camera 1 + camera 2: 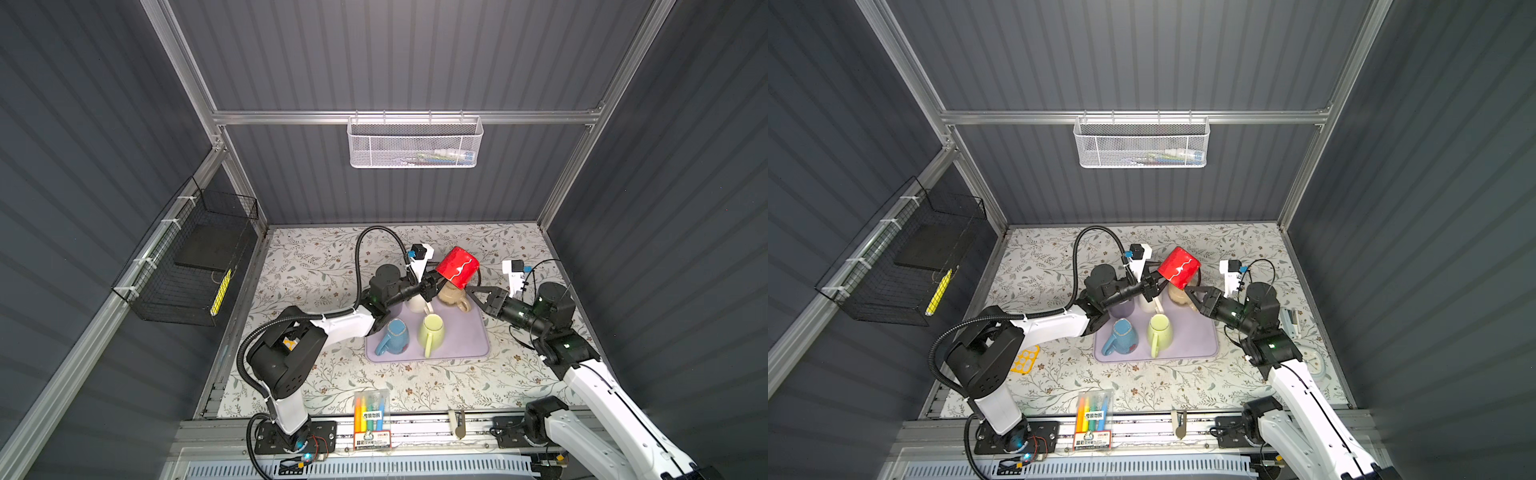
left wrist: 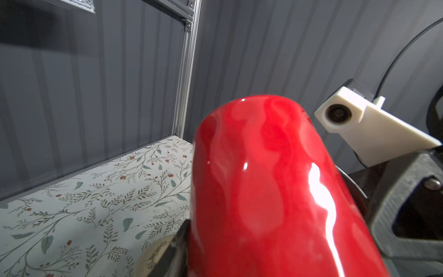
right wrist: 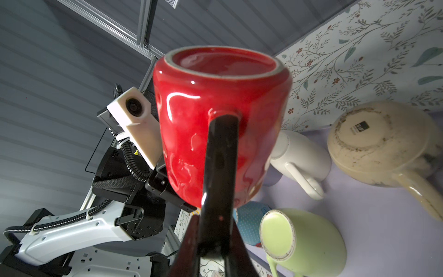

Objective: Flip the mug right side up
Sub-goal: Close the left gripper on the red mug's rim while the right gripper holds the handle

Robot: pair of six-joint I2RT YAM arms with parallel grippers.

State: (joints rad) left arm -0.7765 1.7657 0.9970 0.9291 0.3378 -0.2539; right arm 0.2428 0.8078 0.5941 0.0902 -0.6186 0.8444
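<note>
The red mug (image 1: 457, 268) is held in the air above the purple mat (image 1: 465, 345). It is tilted with its unglazed foot ring turned upward, so it is judged not yet righted. Its black handle (image 3: 221, 148) is clamped in the closed jaws of the right arm (image 1: 582, 374). The jaws of the left arm (image 1: 345, 324) are set around the mug's wall near the mouth end; whether they are pressed tight on it cannot be told.

The step in hand is judged to be a mid-air handover or a two-armed turn. One firm grip would be needed before the other is let go. A wrist roll would then bring the mouth up. A landing spot on the mat would be wanted clear of the white mug (image 3: 299, 156), beige mug (image 3: 383, 148), green mug (image 1: 432, 332) and blue mug (image 1: 395, 336).

A dark label with pale letters is seen on the beige mug's base, too small to be read. Printed characters on the pack of markers (image 1: 372, 409) at the tabletop's front edge cannot be made out either.
</note>
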